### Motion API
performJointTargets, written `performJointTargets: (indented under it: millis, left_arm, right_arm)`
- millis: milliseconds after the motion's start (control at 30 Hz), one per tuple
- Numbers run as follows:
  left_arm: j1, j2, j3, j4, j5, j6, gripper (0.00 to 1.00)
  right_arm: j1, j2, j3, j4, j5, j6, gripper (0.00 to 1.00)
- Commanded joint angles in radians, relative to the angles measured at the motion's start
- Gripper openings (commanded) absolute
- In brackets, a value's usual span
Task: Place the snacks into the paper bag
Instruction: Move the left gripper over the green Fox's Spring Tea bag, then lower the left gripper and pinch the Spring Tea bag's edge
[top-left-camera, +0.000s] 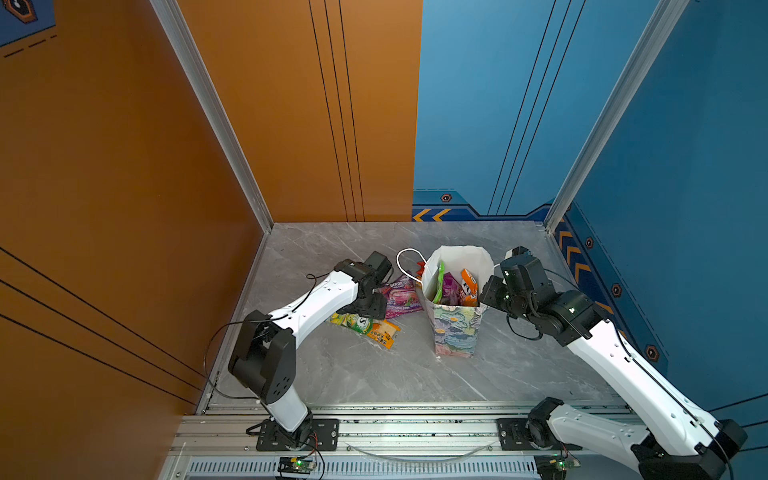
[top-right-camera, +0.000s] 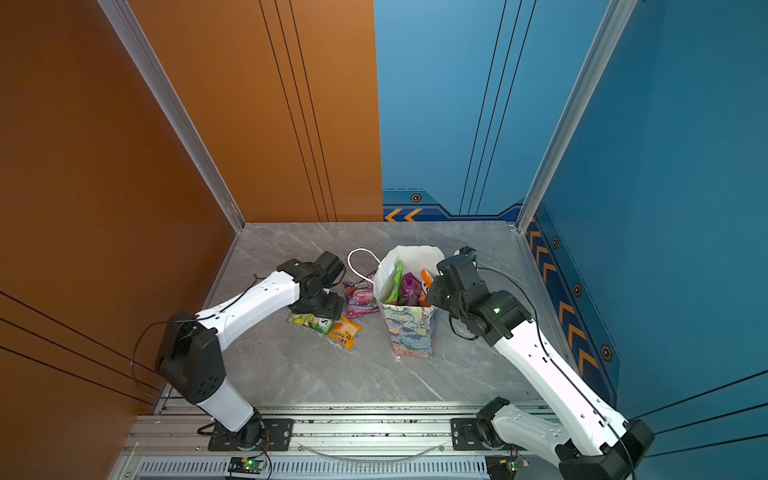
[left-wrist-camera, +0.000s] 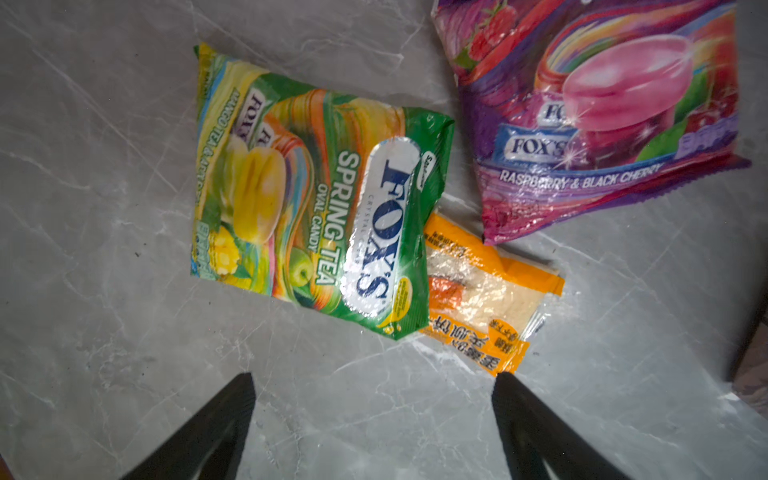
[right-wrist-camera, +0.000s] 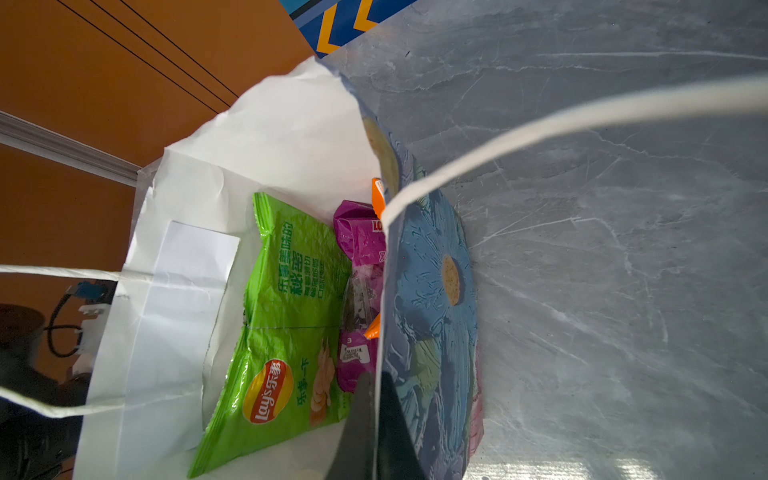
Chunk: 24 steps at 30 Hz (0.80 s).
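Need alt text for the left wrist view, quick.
Three snacks lie on the grey table: a green Fox's packet overlapping an orange sachet, and a purple berries bag beside them. The left gripper hovers close by, jaws wide open, empty.

Grey marble-look floor (top-left-camera: 374, 374), orange wall panels (top-left-camera: 104, 166), blue panels (top-left-camera: 478, 104), aluminium corner posts (top-left-camera: 216, 116), orange chevron trim (top-left-camera: 432, 215).

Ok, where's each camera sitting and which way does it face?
Top views: high over the front rail, looking down on the grey marbled table, tall floral paper bag, both arms.
Left wrist: above the table, facing down past the open left gripper at the green-yellow candy packet.
Right wrist: at the bag's rim, right gripper pinching its wall, facing in at the green crisps bag.
Shared by top and left wrist: purple berries packet.
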Motion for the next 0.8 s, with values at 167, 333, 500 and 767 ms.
performJointTargets:
  millis: [167, 333, 500, 767]
  left_arm:
    - [-0.02, 0.173, 0.143, -0.06, -0.072, 0.048, 0.83]
    - [-0.019, 0.248, 0.175, -0.079, -0.1, 0.055, 0.74]
    - [-0.018, 0.289, 0.18, -0.078, -0.099, 0.048, 0.64]
    - [-0.007, 0.327, 0.169, -0.075, -0.113, 0.036, 0.56]
  right_arm:
    - [-0.011, -0.049, -0.002, 0.035, 0.015, -0.021, 0.0]
    - [-0.013, -0.054, -0.008, 0.033, 0.013, -0.019, 0.0]
    - [-0.015, -0.054, -0.01, 0.034, 0.013, -0.018, 0.0]
    - [-0.014, -0.049, -0.016, 0.038, 0.006, -0.015, 0.0]
